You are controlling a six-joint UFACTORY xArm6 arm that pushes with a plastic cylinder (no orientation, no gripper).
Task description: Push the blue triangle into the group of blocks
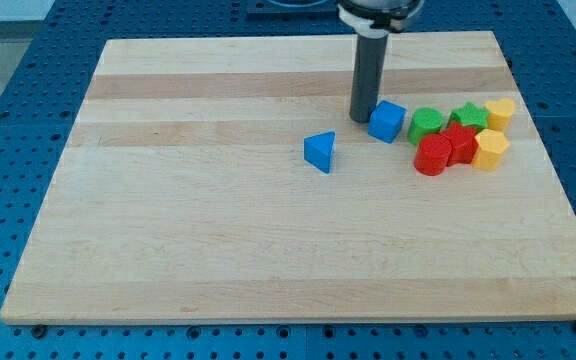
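Eight small coloured blocks lie on the pale wooden surface (pixel 218 250), which rests on a blue perforated base (pixel 8 90). The blue triangular block (pixel 320 152), the one I am meant to move, sits alone near the middle of the surface, apart from everything else and towards the view's left of the others. My tip (pixel 363 118), the lower end of the straight dark rod (pixel 368 75), comes down from the view's top and stands just beside the blue cube (pixel 386 120), on its left side in the view; I cannot tell whether the two actually touch. The tip is above and to the view's right of the blue triangular block, with a clear gap between them. To the right of the blue cube the group is packed close: a green rounded block (pixel 427 124), a green star-like block (pixel 468 115), a yellow block (pixel 500 112) at the far right, then in front a red cylinder (pixel 432 156), a red block (pixel 460 143) of unclear shape and a yellow hexagonal block (pixel 490 149). This arm carries no claw, only the rod, so there is nothing to open or close.
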